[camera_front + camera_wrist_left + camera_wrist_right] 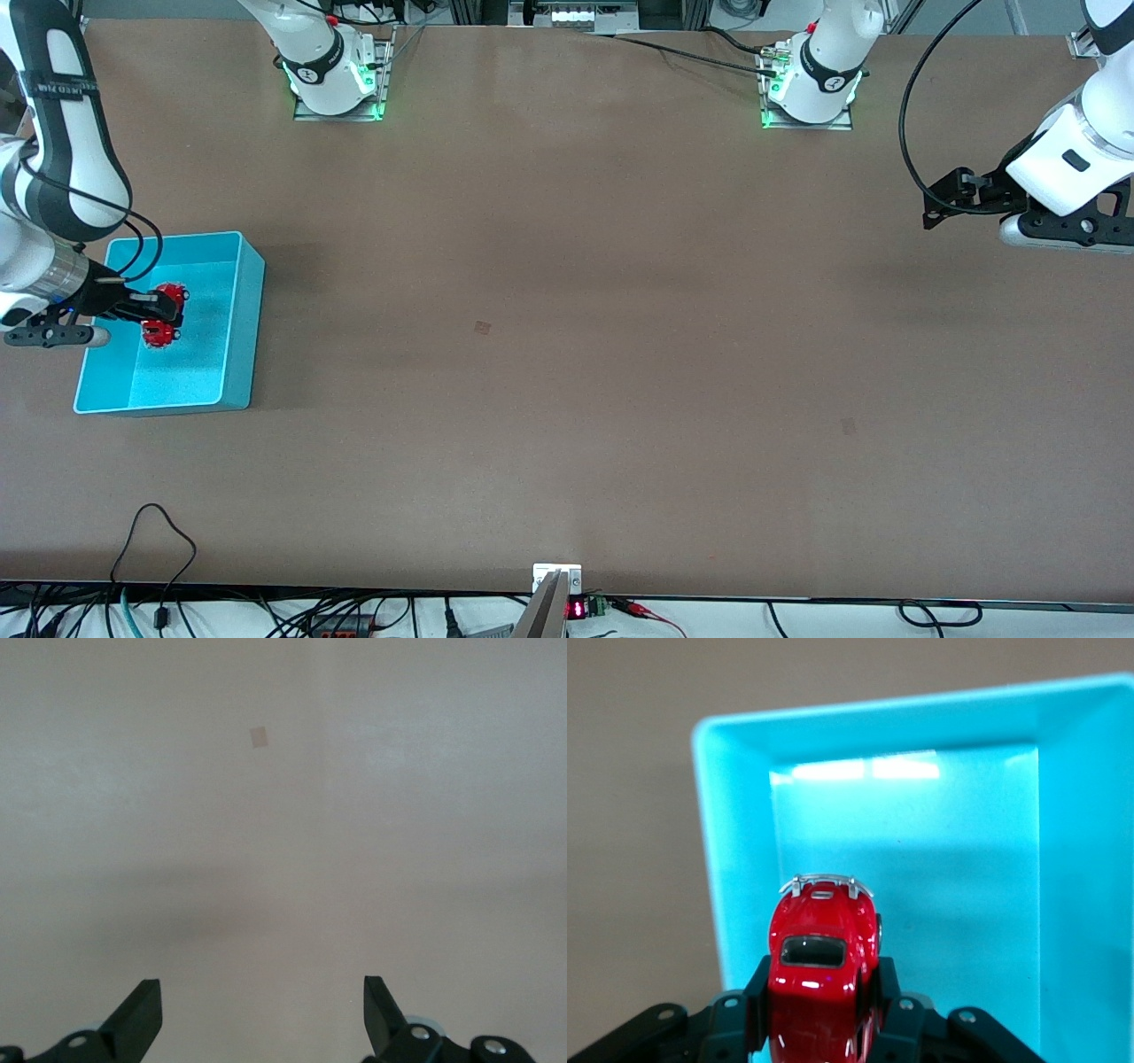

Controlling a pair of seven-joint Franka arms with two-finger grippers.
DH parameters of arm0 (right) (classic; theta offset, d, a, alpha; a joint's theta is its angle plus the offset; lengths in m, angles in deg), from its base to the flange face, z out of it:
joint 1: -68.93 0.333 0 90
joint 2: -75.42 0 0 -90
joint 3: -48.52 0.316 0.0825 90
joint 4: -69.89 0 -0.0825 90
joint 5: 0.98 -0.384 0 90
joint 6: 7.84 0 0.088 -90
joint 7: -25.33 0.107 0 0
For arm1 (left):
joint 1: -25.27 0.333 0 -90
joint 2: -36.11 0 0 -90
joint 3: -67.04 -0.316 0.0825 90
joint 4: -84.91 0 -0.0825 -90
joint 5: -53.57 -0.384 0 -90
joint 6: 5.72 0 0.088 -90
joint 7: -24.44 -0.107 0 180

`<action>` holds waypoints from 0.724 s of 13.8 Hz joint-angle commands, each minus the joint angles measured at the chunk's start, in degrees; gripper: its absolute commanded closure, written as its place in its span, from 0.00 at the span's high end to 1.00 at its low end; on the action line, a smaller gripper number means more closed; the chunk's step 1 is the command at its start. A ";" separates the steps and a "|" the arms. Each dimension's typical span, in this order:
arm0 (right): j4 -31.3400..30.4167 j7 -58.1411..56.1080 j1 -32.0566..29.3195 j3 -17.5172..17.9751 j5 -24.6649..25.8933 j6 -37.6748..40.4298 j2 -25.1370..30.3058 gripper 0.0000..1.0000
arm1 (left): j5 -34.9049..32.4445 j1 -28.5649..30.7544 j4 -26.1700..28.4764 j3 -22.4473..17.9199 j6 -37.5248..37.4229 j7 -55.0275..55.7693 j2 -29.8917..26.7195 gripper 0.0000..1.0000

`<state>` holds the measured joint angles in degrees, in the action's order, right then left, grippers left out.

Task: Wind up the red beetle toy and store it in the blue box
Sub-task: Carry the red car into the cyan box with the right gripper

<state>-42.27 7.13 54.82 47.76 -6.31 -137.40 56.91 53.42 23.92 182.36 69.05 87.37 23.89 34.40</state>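
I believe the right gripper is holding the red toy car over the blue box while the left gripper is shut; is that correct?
Not quite: the left gripper is open, as the left wrist view shows. The right gripper does hold the red toy car over the blue box.

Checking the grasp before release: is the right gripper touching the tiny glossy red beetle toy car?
Touching. The right wrist view shows the right gripper with its black fingers pressed against both flanks of the red beetle toy, over the blue box.
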 commanded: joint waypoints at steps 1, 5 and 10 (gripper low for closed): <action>3.78 -0.07 -2.31 0.42 2.07 -0.25 -6.08 0.00 | 0.93 0.29 -1.39 0.01 -1.15 0.11 0.57 1.00; 6.94 -2.54 -1.71 0.42 3.82 -2.28 -12.33 0.00 | 0.93 0.38 -1.39 0.01 -1.15 0.11 0.66 1.00; 6.51 -2.89 -3.11 0.42 5.42 -6.40 -16.12 0.01 | 0.93 0.38 -1.39 0.01 -1.06 0.11 0.66 1.00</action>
<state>-36.59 5.20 52.95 47.71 -1.73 -142.14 42.21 53.42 23.95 182.36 69.02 87.35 23.90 34.43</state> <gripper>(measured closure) 0.520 0.000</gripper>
